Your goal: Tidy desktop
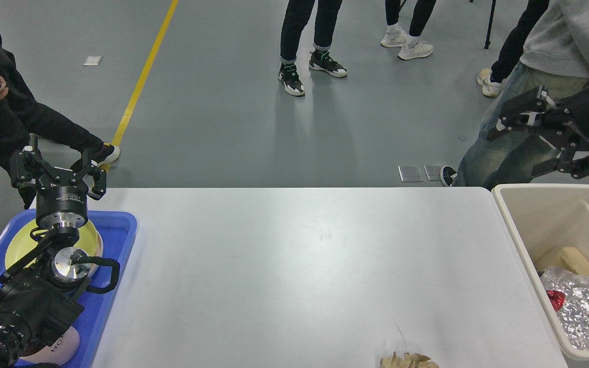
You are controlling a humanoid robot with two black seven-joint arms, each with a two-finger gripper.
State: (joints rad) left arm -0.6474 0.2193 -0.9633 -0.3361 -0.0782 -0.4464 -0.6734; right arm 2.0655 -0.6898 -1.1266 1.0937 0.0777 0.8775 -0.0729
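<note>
The white desktop [294, 266] fills the middle of the head view. A crumpled brown paper scrap [408, 361] lies at its front edge, right of centre. My left gripper [58, 171] is open and empty, held upright above the far end of the blue tray [119, 240]. My right gripper [529, 138] is open and empty, raised high at the right edge, above the far end of the beige bin [509, 214] and far from the scrap.
The tray holds a yellow plate [18, 245] and a pink cup [62, 347], partly hidden by my left arm. The bin holds foil wrapping [581, 301], a red scrap [555, 299] and a pale block [573, 258]. Several people stand beyond the table.
</note>
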